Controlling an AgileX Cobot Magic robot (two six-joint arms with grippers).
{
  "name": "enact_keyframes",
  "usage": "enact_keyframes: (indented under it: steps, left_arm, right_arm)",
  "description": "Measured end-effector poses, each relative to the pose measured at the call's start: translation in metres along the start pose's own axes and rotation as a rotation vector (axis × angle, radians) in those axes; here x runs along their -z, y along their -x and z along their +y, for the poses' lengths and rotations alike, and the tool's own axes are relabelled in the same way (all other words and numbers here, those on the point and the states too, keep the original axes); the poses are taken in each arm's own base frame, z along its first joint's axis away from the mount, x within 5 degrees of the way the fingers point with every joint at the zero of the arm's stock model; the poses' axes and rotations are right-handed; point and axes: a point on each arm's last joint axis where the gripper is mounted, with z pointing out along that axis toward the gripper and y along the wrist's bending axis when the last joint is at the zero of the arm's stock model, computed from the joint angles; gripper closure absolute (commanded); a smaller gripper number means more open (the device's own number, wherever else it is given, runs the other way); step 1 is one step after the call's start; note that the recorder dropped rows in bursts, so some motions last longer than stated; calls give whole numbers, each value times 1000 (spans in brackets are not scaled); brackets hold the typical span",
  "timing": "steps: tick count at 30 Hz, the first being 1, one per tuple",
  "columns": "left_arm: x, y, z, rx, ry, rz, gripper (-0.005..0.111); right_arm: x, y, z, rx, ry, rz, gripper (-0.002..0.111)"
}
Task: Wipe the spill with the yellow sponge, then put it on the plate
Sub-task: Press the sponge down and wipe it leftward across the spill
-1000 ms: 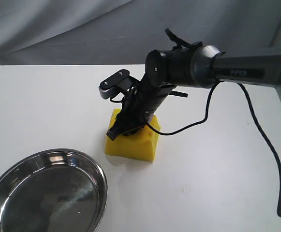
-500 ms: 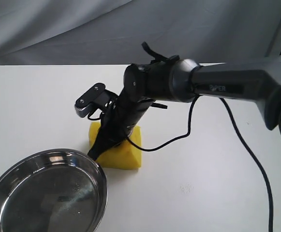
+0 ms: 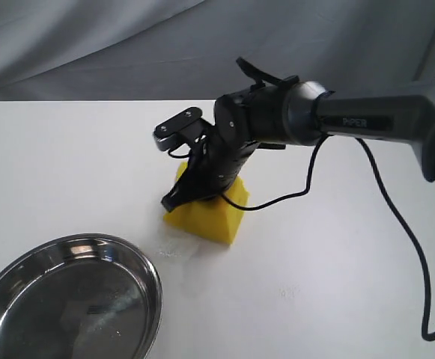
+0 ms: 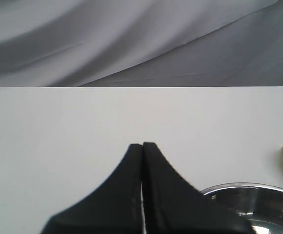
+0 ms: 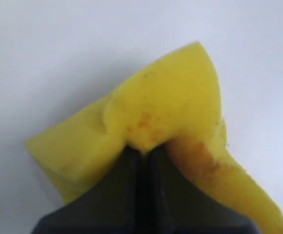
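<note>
The yellow sponge (image 3: 211, 213) sits tilted on the white table near its middle, pinched by my right gripper (image 3: 183, 200), which is shut on its top. From the right wrist, the sponge (image 5: 156, 112) bulges around the closed jaws and shows an orange-brown stain. A faint wet smear (image 3: 174, 247) lies on the table just in front of the sponge; no amber puddle shows. The shiny steel plate (image 3: 150, 273) rests at the front left. My left gripper (image 4: 142, 145) is shut on nothing, hovering well above the table beside the plate rim (image 4: 238, 186).
The right arm (image 3: 367, 120) reaches in from the right with a black cable (image 3: 397, 217) looping down over the table. Grey cloth (image 3: 127, 45) hangs behind the far table edge.
The right gripper dragged the sponge left toward the plate, then swung back right and slightly away. A faint wet smear now shows where the sponge passed.
</note>
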Motion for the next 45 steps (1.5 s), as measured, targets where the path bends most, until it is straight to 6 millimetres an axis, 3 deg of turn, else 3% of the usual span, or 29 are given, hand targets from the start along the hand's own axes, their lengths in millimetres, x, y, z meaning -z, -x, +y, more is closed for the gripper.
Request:
enact_keyframes:
  steps: [4,6,10,13,17,21,24,28,31,36,45]
  left_arm:
    - [0,0,0,0,0,0,107]
    - [0,0,0,0,0,0,107]
    - [0,0,0,0,0,0,107]
    - [0,0,0,0,0,0,107]
    - [0,0,0,0,0,0,107]
    - [0,0,0,0,0,0,107]
    - [0,0,0,0,0,0,107]
    - [0,0,0,0,0,0,107]
    - [0,0,0,0,0,0,107]
    - [0,0,0,0,0,0,107]
    - [0,0,0,0,0,0,107]
  right_arm:
    - [3,-8,-46,-112,-113,10,108]
    - [4,-11,-59,-156,-130,10,108]
    - [3,-11,-58,-142,-105,9,108]
    - [2,-7,-41,-52,-26,-6,108]
    - [-2,2,17,100,73,-20,108]
    - [-3,5,60,182,117,-22,108]
    - [-2,4,75,208,133,-22,108]
    - [-2,4,78,190,136,-21,108]
    - [-3,4,64,129,108,-14,108]
    - [-3,2,12,-49,29,-10,108]
    - [5,-23,-83,-238,-54,50,108]
